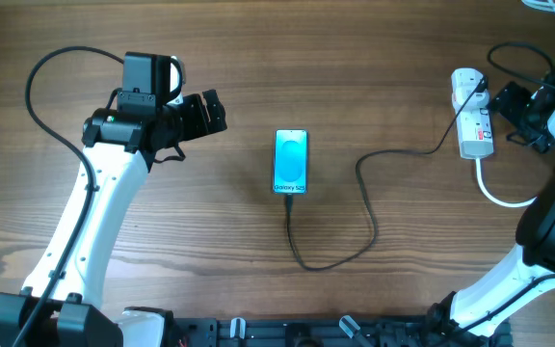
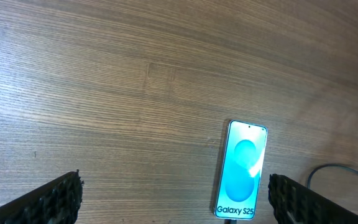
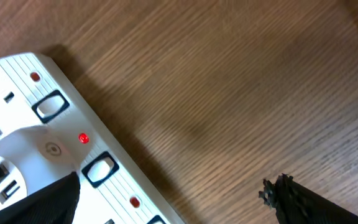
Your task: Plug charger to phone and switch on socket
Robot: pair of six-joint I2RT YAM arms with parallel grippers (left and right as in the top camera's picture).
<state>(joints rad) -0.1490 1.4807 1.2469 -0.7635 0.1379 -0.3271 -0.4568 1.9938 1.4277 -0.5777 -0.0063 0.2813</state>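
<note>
Basically, we see the charger (image 1: 289, 224) already seated in the phone (image 1: 291, 161) at centre, so the socket (image 1: 474, 116) at far right is what's left. The right gripper (image 1: 505, 108) is the nearer one, fingers wide, holding nothing, just beside the socket. The socket lies to its left, long axis running away from the robot. 1 red lamp (image 3: 83, 138) glows, so we judge the switch may be on. The left gripper (image 2: 176, 202) is wide, empty, left of the phone.

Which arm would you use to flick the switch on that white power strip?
The right. The right gripper hangs open just beside the socket, and its camera looks straight at the switches. The left gripper sits far off, on the other side of the phone.
</note>
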